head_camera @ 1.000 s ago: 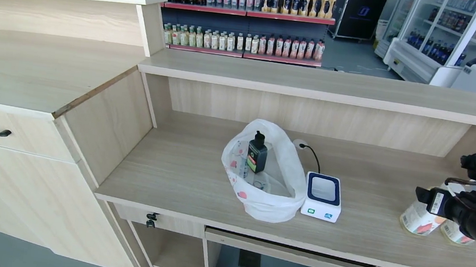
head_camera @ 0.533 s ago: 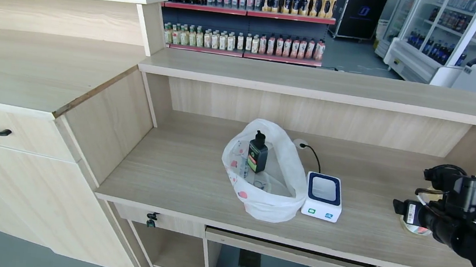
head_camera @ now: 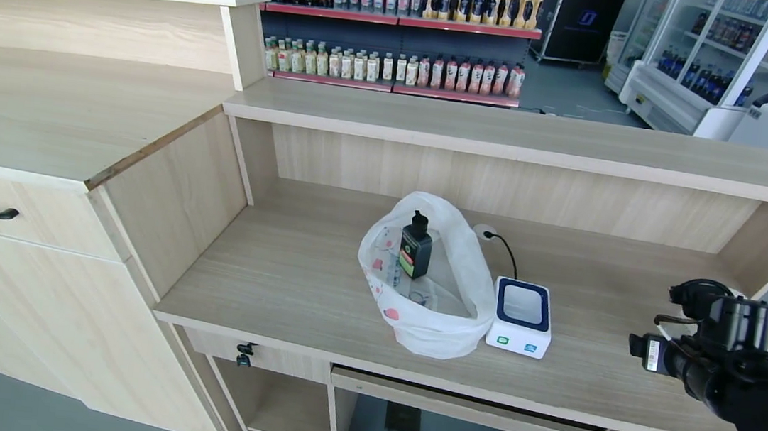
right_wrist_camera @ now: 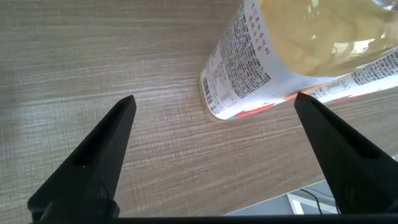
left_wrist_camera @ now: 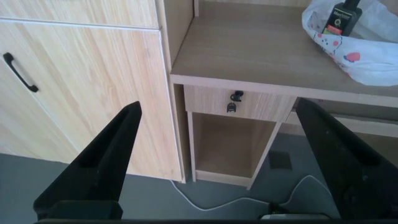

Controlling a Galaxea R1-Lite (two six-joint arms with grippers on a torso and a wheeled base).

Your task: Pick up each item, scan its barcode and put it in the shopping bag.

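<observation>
Bottle [right_wrist_camera: 298, 56] stands at the table's [head_camera: 319, 287] right end, just ahead of the right claw [right_wrist_camera: 214, 99], spread wide and empty; left claw [left_wrist_camera: 217, 104], likewise wide open, hangs above table height off the table's left front. Farther in, scanner [head_camera: 520, 317] sits just beside the bag [head_camera: 426, 320], dark bottle [head_camera: 414, 251] inside

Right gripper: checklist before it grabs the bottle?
1. Right gripper open: ok.
2. Bottle upright on the counter: ok.
3. Bottle between the fingers: not ok, it stands beyond the tips.
4. Scanner window uncovered: ok.
5. Shopping bag mouth open: ok.
6. Left gripper out of the way: ok, above counter height, in front of the counter.
</observation>
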